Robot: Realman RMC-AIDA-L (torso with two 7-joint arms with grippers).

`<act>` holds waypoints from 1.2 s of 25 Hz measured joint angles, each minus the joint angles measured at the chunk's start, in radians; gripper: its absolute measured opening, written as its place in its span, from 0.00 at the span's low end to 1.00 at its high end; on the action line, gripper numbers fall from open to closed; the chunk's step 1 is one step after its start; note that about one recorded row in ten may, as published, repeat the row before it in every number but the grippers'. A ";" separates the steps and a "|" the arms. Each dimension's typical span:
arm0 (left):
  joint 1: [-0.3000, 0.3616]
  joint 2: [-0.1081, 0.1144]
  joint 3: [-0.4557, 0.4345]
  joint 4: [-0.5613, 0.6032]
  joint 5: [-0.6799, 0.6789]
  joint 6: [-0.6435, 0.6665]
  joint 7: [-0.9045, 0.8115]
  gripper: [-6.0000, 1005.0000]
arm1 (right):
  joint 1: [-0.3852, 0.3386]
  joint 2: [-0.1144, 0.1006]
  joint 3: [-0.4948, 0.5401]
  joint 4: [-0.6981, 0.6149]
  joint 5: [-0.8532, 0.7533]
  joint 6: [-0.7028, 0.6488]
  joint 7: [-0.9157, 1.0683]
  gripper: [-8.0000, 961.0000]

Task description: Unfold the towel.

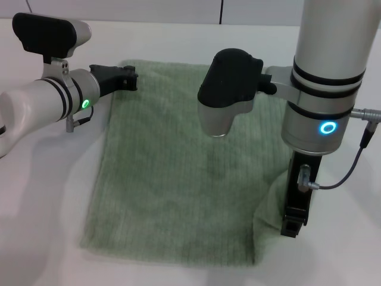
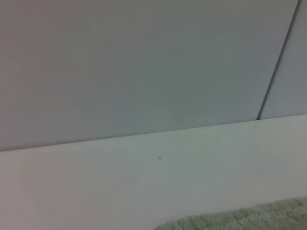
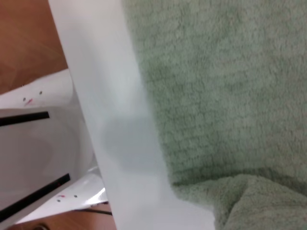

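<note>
your right gripper (image 1: 293,225) points straight down at the near right corner of the towel (image 1: 178,173), its black tip touching or pressed into a bunched, lifted fold of the cloth there; you cannot tell from any view whether its fingers are spread or pinching the fabric, because the tip is seen end-on and the cloth rises around it. just inward of that claw the towel corner is humped and curled over itself, while the rest of the pale green cloth lies flat on the white table (image 1: 47,238), spreading away from the right claw toward the far left. in the right wrist view you see the terry surface close up with that raised fold at one edge, a strip of white table edge beside it, and brown floor (image 3: 24,43) beyond. farther off, your left gripper (image 1: 132,77) lies level at the far left corner of the towel, its black tip at or just over the hem; contact is unclear, and you cannot tell whether it is open or closed. the left wrist view shows only a sliver of green towel edge, bare table and the grey wall (image 2: 144,62) past it.
</note>
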 joint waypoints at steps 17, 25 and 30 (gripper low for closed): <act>-0.002 0.000 -0.002 0.004 0.000 0.000 0.000 0.08 | 0.107 -0.020 0.047 -0.012 -0.131 -0.008 -0.024 0.32; -0.002 0.000 -0.002 0.006 0.000 0.000 -0.002 0.08 | 0.043 0.015 0.183 -0.134 -0.298 -0.194 -0.082 0.32; 0.002 0.003 -0.003 0.014 0.000 0.000 -0.001 0.08 | -0.025 0.016 0.181 -0.179 -0.293 -0.352 -0.098 0.32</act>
